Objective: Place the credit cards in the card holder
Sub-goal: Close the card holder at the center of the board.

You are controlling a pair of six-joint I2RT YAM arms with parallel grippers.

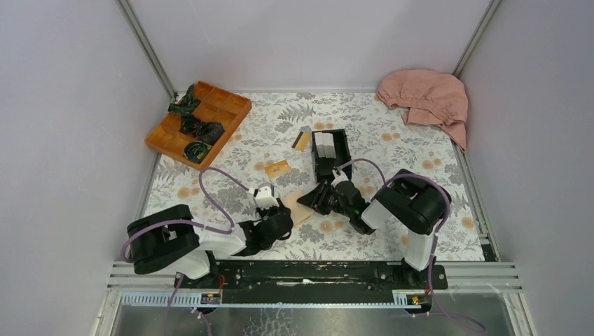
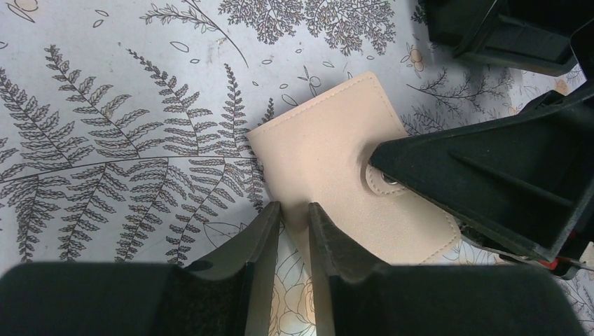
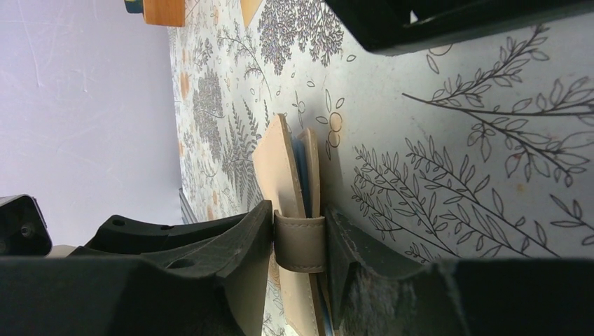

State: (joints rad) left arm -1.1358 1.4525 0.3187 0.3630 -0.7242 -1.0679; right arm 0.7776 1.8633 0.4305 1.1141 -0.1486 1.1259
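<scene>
The tan card holder lies folded between my two grippers. My right gripper is part open around its snap-tab edge; in the right wrist view the jaws straddle the tab and both leaves. My left gripper is closed on the holder's near-left edge, jaws a narrow gap apart, the tan leather between them. The right finger covers the snap. One orange-gold credit card lies flat beyond the holder. Another with a black band leans by the black box.
A black open-topped box with white items stands just beyond the right gripper. An orange compartment tray with dark crumpled items sits at the far left. A pink cloth lies at the far right corner. Grey walls enclose the floral mat.
</scene>
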